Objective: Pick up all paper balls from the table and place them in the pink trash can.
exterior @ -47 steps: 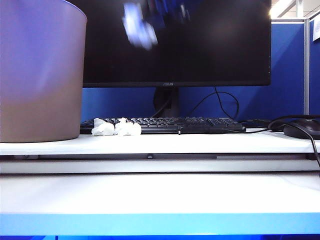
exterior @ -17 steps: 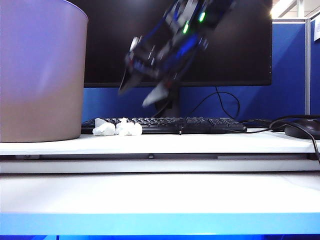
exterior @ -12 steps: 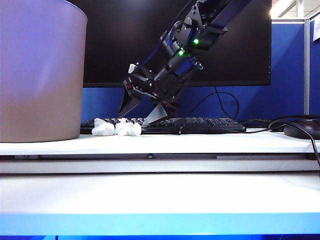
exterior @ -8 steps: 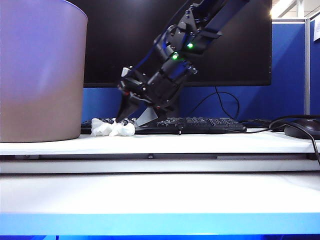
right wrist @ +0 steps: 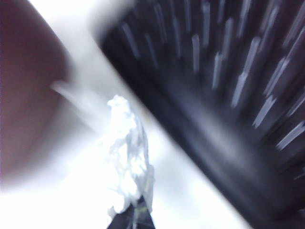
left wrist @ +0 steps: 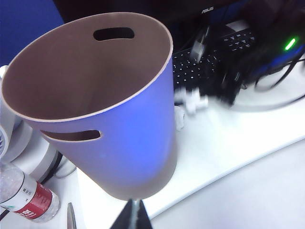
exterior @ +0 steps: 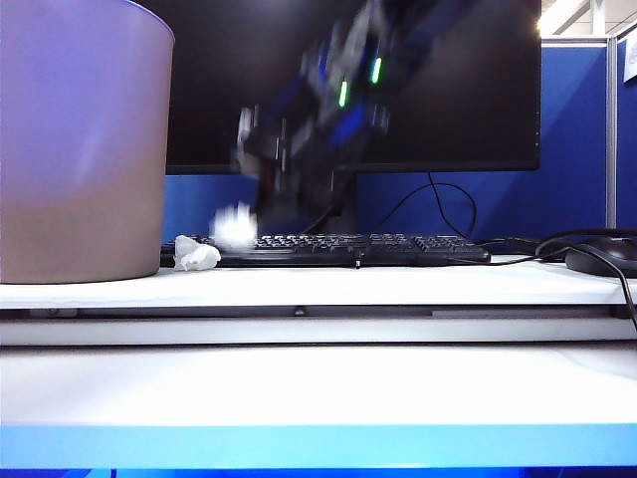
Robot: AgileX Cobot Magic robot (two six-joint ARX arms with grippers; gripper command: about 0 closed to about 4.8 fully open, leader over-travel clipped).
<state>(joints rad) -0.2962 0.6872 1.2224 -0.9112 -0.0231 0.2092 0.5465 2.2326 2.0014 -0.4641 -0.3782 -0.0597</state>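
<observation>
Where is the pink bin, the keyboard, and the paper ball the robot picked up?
Pink bin (left wrist: 138,138), left wrist view, outer wall.
Keyboard (exterior: 398,247), exterior view, its keys.
Paper ball (right wrist: 125,157), right wrist view, middle of the wad in the right gripper (right wrist: 136,214).

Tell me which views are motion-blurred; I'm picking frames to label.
Exterior view: right gripper and its paper ball smeared, keyboard sharp. Right wrist view: heavily streaked throughout. Left wrist view: pink trash can sharp, left gripper sharp, far arm blurred.

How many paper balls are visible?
2: one in the shut right gripper, lifted above the keyboard; one on the table beside the trash can. Others may be hidden.
</observation>
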